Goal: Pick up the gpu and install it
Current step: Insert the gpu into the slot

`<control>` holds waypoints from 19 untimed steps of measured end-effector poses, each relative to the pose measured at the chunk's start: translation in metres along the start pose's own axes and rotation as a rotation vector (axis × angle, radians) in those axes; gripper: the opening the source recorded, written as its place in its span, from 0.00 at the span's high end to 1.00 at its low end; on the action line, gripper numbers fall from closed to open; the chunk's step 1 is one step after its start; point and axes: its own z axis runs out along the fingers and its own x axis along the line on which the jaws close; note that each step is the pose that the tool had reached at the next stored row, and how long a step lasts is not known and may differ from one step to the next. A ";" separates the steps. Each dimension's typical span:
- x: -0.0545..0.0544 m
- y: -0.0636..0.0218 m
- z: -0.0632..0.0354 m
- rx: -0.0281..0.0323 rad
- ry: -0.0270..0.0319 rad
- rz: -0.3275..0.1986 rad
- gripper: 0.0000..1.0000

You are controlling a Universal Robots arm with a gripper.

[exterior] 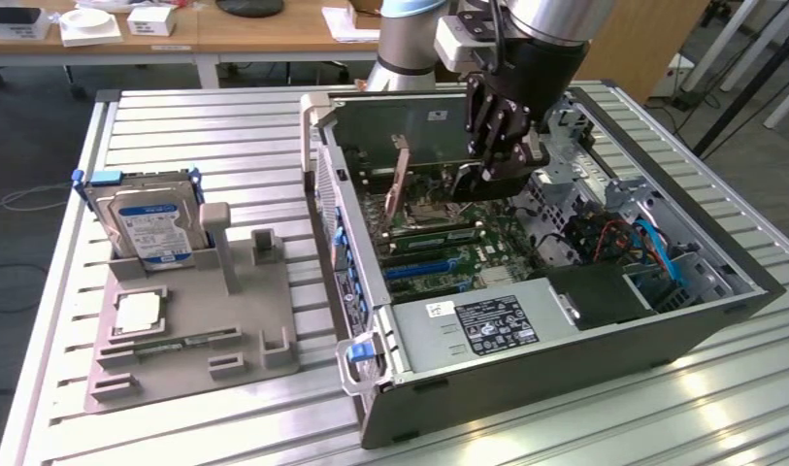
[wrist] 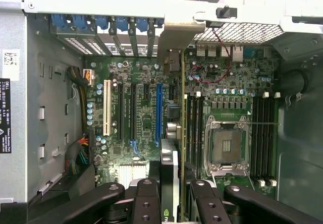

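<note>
In the exterior view the arm reaches down into the open computer case (exterior: 563,361), which lies on its side on the slatted table (exterior: 213,417). The gripper (exterior: 491,181) hangs over the motherboard (exterior: 478,254), toward the end of the case farther from the camera. Its fingers are clenched on a dark flat piece that I take to be the gpu (exterior: 474,184), held clear above the board rather than seated in it. The blue expansion slots (exterior: 417,268) lie from the claw toward the exterior view's left and nearer the camera. A thin brownish upright plate (exterior: 400,183) stands between the claw and the case wall. The hard drive (exterior: 148,229) sits well apart in its grey holder (exterior: 246,325), on the exterior view's left and untouched. In the wrist view the gripper (wrist: 171,204) grasps the gpu (wrist: 169,176) edge-on: one black finger (wrist: 144,200) presses each face, and the card's narrow edge runs away from the camera between them. Its long axis lies parallel to the slots. The long blue slot (wrist: 159,110) sits just beside the card's line and the card reaches past it along that axis, toward the row of rear bracket openings. So the card looks aligned in direction but offset sideways, and not yet down on any slot.
</note>
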 end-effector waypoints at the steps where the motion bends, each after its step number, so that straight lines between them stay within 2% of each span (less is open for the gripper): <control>1: 0.000 0.0000 0.0000 0.0000 0.0000 0.000 0.73; 6: 0.000 0.0024 0.0004 0.0008 0.0006 0.000 0.73; 7: 0.000 0.0041 0.0006 0.0011 0.0045 0.000 0.73; 11: 0.000 0.0061 0.0022 0.0011 0.0373 -0.002 0.73; 12: 0.000 0.0060 0.0029 0.0011 0.0404 -0.003 0.73; 17: 0.001 0.0059 0.0089 0.0011 0.0411 -0.003 0.73; 19: 0.001 0.0059 0.0115 0.0011 0.0396 -0.003 0.73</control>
